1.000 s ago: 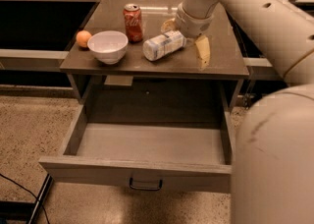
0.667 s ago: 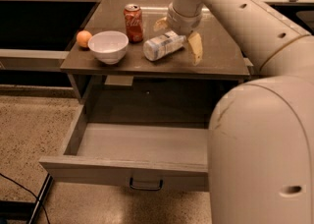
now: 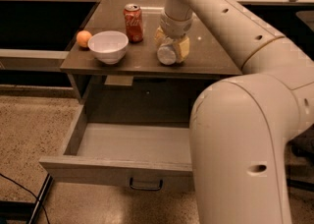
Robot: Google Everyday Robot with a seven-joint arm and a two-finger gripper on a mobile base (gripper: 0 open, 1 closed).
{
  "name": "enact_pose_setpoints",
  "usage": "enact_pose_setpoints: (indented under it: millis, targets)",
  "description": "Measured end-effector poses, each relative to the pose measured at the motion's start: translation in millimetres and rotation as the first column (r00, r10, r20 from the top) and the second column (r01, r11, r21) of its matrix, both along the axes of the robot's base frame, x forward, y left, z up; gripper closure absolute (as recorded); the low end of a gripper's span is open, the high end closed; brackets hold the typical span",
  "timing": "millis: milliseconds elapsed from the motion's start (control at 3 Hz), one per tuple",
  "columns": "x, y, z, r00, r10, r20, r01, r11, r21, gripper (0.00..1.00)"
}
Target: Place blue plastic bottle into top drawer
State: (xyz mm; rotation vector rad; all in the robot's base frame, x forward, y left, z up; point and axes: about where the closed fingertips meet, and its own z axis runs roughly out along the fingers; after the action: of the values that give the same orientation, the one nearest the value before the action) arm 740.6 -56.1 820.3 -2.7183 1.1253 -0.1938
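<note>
Claw (image 3: 170, 46) has swung over and is now closing on the bottle (image 3: 166, 56), lying near the middle of the surface's (image 3: 211, 66) front edge, so lifting toward the open drawer (image 3: 132, 144) looks next.

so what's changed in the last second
The tool swung left over the blue plastic bottle and is closing on it; the bottle turned end-on to the camera. The can, bowl, orange and open top drawer stayed put.
</note>
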Motion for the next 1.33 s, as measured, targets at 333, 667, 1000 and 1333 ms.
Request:
enact_pose_setpoints:
  millis: [333,667,1000,1333]
  targets:
    - [-0.6,1.6,-0.9,0.9999,0.001,-0.011,-0.001,1.000,0.001,0.65]
    - [-16.7,1.6,15.0,0.9965,-0.070,-0.046,0.071,0.997,0.030,0.88]
    - [-52.8,-3.2,44.7,0.9758,-0.186,-0.115,0.204,0.963,0.177,1.00]
    - [-106.9,-20.3,65.1,0.9201,-0.282,-0.272,0.367,0.864,0.345,1.00]
